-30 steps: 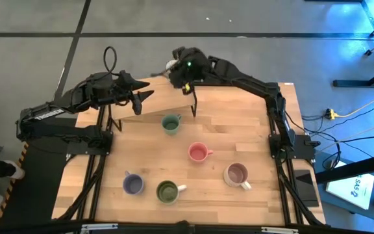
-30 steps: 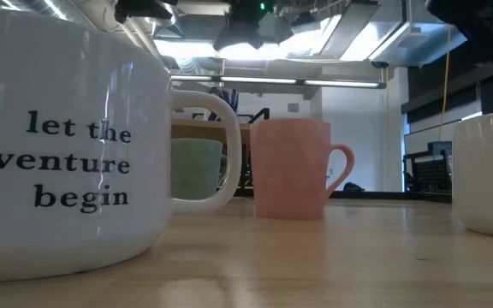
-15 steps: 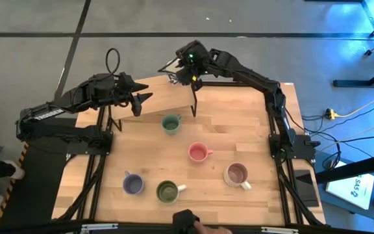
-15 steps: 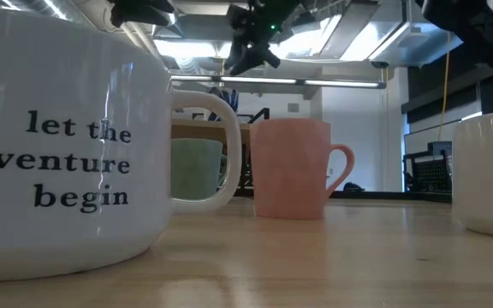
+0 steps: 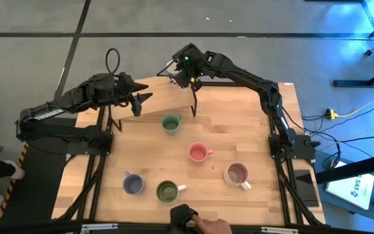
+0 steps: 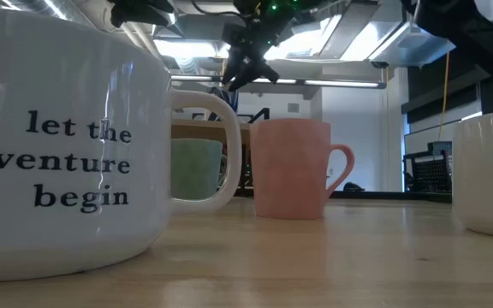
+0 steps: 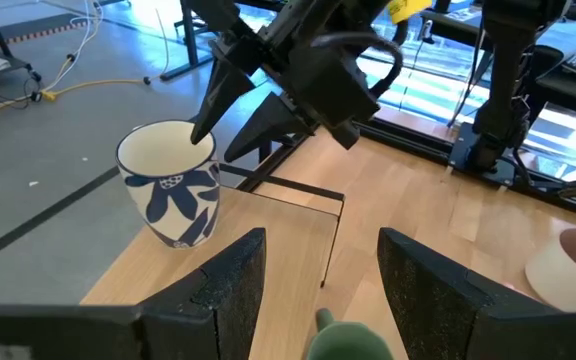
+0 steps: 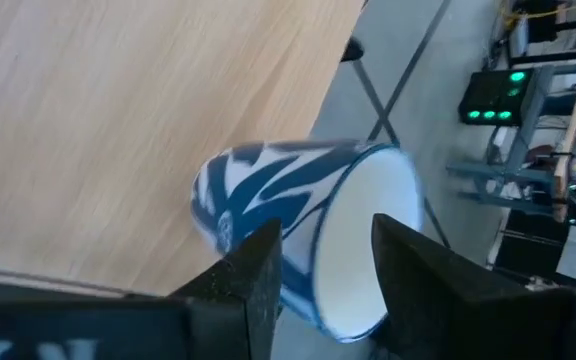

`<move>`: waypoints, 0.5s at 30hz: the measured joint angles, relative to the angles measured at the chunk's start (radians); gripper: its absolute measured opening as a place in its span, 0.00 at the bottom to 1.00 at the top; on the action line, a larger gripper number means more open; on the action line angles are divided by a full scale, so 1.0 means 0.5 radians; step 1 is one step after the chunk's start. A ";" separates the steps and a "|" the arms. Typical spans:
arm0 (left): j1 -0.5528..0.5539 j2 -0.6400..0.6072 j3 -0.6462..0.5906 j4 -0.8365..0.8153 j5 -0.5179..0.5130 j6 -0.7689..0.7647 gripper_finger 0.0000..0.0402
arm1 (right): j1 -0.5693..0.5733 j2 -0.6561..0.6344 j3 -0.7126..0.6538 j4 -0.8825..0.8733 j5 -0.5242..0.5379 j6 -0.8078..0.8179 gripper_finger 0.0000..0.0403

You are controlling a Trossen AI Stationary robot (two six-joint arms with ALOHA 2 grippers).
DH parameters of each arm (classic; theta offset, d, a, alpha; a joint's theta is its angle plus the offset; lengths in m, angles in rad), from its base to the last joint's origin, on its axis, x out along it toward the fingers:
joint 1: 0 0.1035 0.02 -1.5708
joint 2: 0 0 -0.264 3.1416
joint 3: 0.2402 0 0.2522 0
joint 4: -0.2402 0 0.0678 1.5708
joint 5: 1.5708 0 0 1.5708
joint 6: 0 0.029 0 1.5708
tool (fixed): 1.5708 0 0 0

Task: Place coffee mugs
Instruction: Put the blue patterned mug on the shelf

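The white coffee mug with the blue pattern (image 7: 173, 190) stands upright near the middle of the table's far edge, its base seemingly on the wood. My right gripper (image 7: 230, 140) is over it, open, one finger by the mouth and one outside the wall (image 8: 268, 220). My left gripper (image 5: 140, 102) waits open above the far left of the table. The other mugs stand mouth up on the table: teal-green (image 5: 171, 123), pink (image 5: 199, 153), pale with brown inside (image 5: 237, 174), lavender-blue (image 5: 132, 184), and green with a white handle (image 5: 167, 191). My right gripper comes at the mug slanting down from the table's right. One fingertip (image 7: 206, 125) is at the rim (image 7: 193, 140) on the side away from the floor. I cannot tell whether it touches the rim. The other finger stands clear of the wall.
A person's hand (image 5: 203, 225) with a dark object reaches over the table's near edge, close to the green mug. Bare wood lies at the table's right side and between the far edge and the teal-green mug. A dark outline (image 7: 333, 200) marks the board near the blue-patterned mug.
My right gripper has come down a little and turned about over the blue-patterned mug. In the low view its fingers stand farther apart than a second ago. A person's hand has come in over the near edge.
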 joint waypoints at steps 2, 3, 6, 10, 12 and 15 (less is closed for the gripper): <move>0.000 0.000 0.000 0.000 0.000 -0.001 0.47 | -0.006 0.012 -0.001 -0.022 -0.013 -0.002 0.35; 0.000 0.000 0.000 0.000 0.000 -0.002 0.47 | -0.007 0.017 0.000 -0.015 -0.014 -0.002 0.35; 0.000 0.000 0.000 0.001 -0.056 0.000 0.47 | -0.015 0.023 -0.001 -0.030 -0.002 -0.002 0.35; 0.038 0.045 0.001 0.073 -0.297 0.011 0.47 | -0.013 0.003 0.003 -0.062 0.028 -0.002 0.35; 0.107 0.087 0.001 0.145 -0.325 0.044 0.47 | 0.000 -0.043 0.003 -0.059 0.037 -0.002 0.35; 0.240 0.187 0.004 0.355 -0.282 0.061 0.47 | 0.006 -0.135 0.008 -0.076 0.038 -0.001 0.35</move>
